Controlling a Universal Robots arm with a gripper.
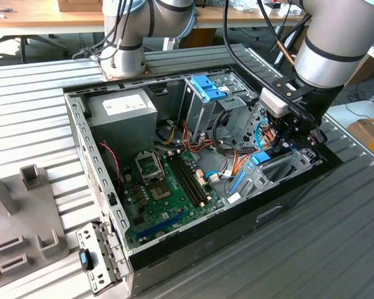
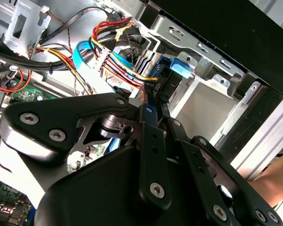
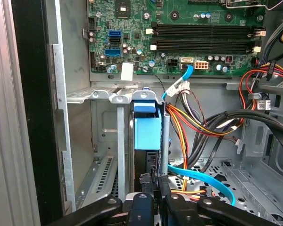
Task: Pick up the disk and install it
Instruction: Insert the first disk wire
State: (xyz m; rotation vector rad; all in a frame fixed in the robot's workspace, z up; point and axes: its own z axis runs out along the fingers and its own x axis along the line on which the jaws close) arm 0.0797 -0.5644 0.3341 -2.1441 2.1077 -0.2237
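Disk stood edgewise in case's drive bay, pincer nearly closed against its top edge; seating seemed unfinished.

The open computer case lies on the slatted table, filling the middle of the exterior view. Inside it, the motherboard sits lower centre, the power supply upper left, the drive cage upper centre. The gripper reaches into the case's right end, at the disk standing in its bay. A loose bracket lies outside, lower left.
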